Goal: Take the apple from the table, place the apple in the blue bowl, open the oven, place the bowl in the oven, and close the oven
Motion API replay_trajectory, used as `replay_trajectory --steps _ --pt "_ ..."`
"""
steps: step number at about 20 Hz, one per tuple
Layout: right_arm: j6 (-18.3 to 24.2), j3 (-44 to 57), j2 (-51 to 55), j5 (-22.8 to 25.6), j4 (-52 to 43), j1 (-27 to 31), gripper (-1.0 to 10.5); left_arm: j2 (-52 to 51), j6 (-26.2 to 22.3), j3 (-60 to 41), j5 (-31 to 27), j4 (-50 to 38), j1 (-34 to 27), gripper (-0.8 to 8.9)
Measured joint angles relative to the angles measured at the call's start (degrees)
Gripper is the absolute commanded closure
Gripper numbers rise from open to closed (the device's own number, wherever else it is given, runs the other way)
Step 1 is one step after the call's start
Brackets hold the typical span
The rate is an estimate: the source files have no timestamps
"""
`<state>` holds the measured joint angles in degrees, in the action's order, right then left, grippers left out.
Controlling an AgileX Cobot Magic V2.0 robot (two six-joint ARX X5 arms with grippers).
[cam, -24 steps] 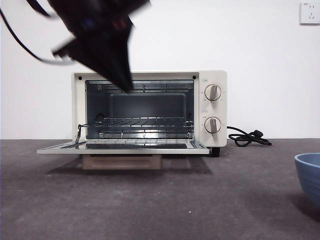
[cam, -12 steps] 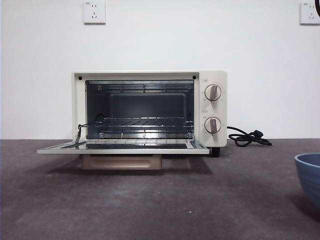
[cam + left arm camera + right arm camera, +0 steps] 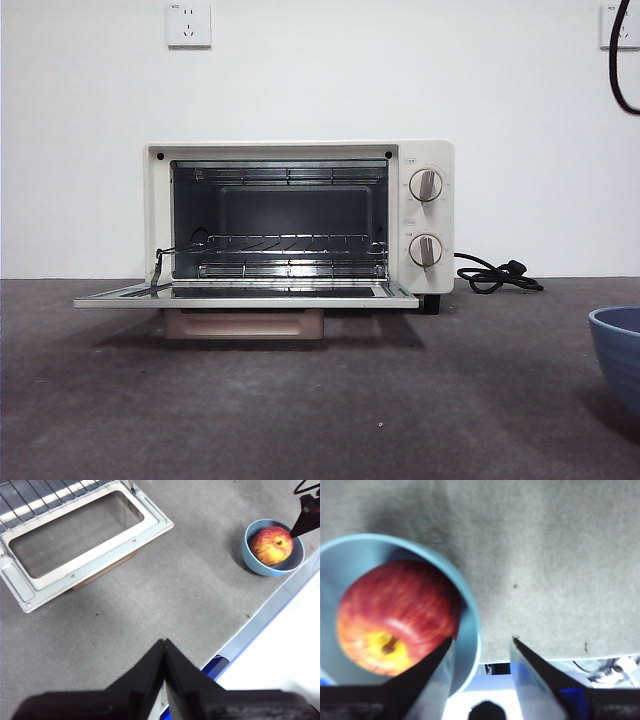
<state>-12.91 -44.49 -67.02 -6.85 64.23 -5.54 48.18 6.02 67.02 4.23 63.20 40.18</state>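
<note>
The oven [image 3: 428, 215] stands at the back of the table [image 3: 300, 410] with its door [image 3: 250, 295] folded down flat and the wire rack showing inside. Only the blue bowl's [image 3: 618, 350] left part shows at the right edge of the front view. In the right wrist view the apple [image 3: 395, 620] lies inside the blue bowl [image 3: 470, 625], and my right gripper [image 3: 483, 640] is open with its jaws astride the near rim. My left gripper [image 3: 164, 645] is shut and empty, high above the table between the oven door [image 3: 95, 550] and the bowl [image 3: 272, 547].
A black power cord [image 3: 495, 275] lies coiled right of the oven. A wooden block [image 3: 245, 323] sits under the door. Two wall sockets [image 3: 189, 24] are behind. The table's front edge [image 3: 260, 625] runs close to the bowl.
The dark arm in front of the oven's upper left has lifted out of the front view. A black cable now hangs in at the top right corner. Oven and bowl have not moved.
</note>
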Motion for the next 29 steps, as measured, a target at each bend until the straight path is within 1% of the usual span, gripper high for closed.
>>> replay_trajectory --steps 2,4,5,14,17,21,24,29 --pt "-0.37 0.0 -1.95 0.46 0.0 0.0 9.0 0.0 -0.02 0.0 0.0 0.02 0.02 8.2" --pt "-0.39 0.0 -3.1 0.44 -0.17 -0.02 9.2 0.0 0.0 0.0 0.0 0.02 0.0 8.2" --pt "-0.39 0.0 -3.19 0.44 -0.61 -0.02 9.6 0.0 -0.02 0.0 0.0 0.04 0.02 8.2" --pt "-0.63 -0.55 -3.17 0.87 -0.74 -0.02 9.6 0.0 -0.02 0.0 0.0 0.07 0.02 8.2" --pt "-1.05 -4.66 -3.17 0.76 2.29 -0.02 9.6 0.0 -0.02 0.0 0.0 0.07 0.02 8.2" --pt "-2.32 -12.7 -3.17 -2.19 2.6 -0.37 9.6 0.0 -0.02 0.0 -0.02 0.07 0.0 8.2" --pt "-3.87 -17.97 -4.63 -2.23 2.62 -2.86 9.6 0.0 -0.02 0.0 0.0 0.07 0.0 8.2" --pt "-8.37 -27.78 -15.15 -3.06 -1.2 -10.27 9.6 0.0 0.0 0.0 -0.02 0.09 0.02 8.19"
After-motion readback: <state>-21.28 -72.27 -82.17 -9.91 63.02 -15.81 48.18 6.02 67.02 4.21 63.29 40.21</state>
